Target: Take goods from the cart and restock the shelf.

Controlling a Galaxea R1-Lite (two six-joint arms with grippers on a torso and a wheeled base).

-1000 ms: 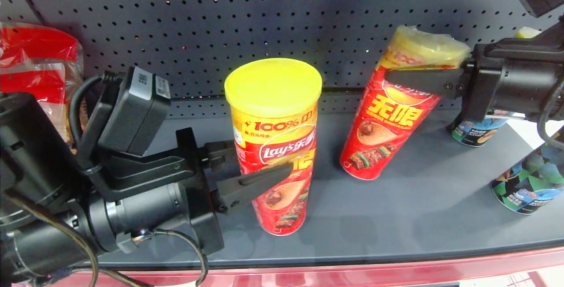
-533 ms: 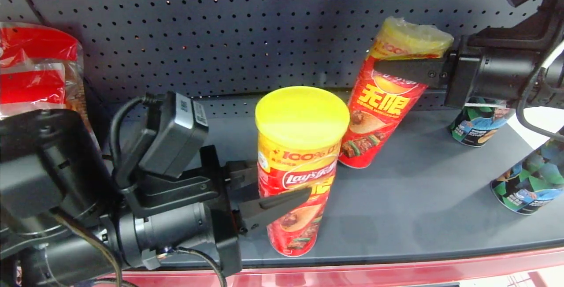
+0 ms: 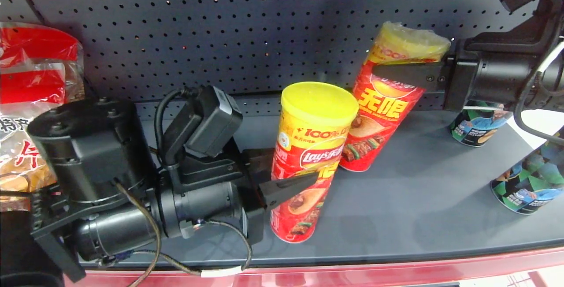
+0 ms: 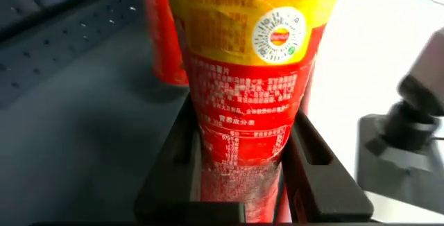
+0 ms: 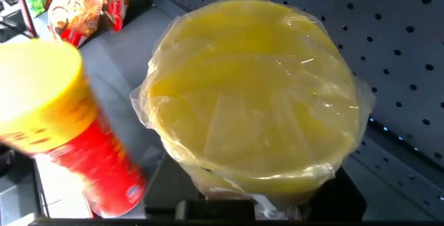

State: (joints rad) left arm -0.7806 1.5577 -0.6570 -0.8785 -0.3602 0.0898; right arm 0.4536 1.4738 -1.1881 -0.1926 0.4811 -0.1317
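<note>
Two red chip cans with yellow lids are on the grey shelf. My left gripper is shut on the nearer can, gripping it low on the body, between its black fingers; the can tilts slightly. My right gripper is shut on the farther can near its plastic-wrapped lid; this can leans with its top to the right, its base on the shelf by the pegboard. The two cans stand close together, and the nearer can shows beside the held one.
A dark pegboard backs the shelf. Red snack bags lie at the left. Blue-green cans stand at the right. The shelf's red front edge runs along the bottom.
My left gripper has carried the nearer can right and back toward the farther can. My right gripper has shifted left with its can, which still leans.
</note>
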